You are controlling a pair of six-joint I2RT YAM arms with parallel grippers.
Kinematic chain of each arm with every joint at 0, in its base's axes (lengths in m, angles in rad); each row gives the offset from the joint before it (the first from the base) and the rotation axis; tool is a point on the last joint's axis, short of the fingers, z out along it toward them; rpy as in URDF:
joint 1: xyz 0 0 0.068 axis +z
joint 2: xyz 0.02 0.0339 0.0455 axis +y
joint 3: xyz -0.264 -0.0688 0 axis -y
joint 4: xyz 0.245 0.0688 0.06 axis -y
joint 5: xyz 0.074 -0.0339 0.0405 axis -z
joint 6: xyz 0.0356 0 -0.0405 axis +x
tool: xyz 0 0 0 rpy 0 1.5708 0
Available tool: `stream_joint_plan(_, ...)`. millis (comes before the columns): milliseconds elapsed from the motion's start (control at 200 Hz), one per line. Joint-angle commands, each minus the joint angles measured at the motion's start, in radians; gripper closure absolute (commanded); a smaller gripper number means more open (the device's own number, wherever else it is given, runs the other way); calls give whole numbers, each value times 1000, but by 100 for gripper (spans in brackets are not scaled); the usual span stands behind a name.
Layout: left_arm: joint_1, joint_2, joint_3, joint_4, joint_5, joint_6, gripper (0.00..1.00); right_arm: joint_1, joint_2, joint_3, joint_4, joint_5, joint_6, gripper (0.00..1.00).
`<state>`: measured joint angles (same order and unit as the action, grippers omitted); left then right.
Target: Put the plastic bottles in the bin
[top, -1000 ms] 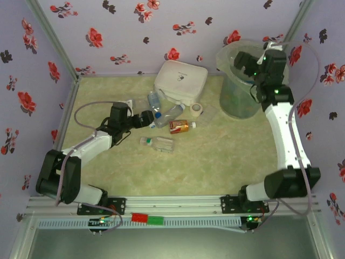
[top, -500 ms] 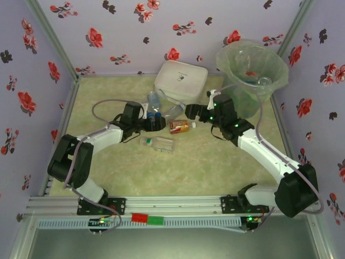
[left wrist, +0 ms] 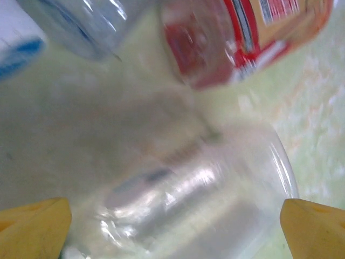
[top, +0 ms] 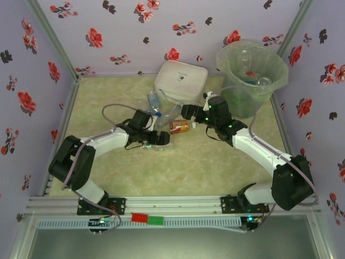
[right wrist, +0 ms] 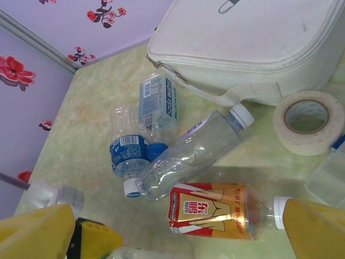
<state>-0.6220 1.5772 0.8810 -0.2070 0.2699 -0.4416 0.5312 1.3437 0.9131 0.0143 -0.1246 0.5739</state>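
Where flowered lilac walls [top: 108, 38] meet, pale green marbled tabletop [top: 205, 167], bottles [top: 179, 127], bin [top: 272, 81]

Overhead view, close wrist views, shared amber bottle [top: 179, 127]

Five tabletop bottles [right wrist: 188, 154] — one bin [top: 232, 65], box [right wrist: 248, 43], tape [right wrist: 302, 143]
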Motion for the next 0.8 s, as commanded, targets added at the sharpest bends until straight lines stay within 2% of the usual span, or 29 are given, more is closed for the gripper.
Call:
stream_joint_plan(0,-45,-45,-19,-129,-41,21,0,5,27,-5,52,-23,37,0)
stream_joint_plan(225,-145,-60,-30,-217,-130,30,0,6,18,-37,119,-13,61,0)
stream_joint_plan(530,-192,29,26,-221,-306,35,2,5,-8,-46,89,19,53,0)
stream_joint_plan(795,-202,131,114,-183,-321,-6,4,7,-17,-39,84,20,40,0)
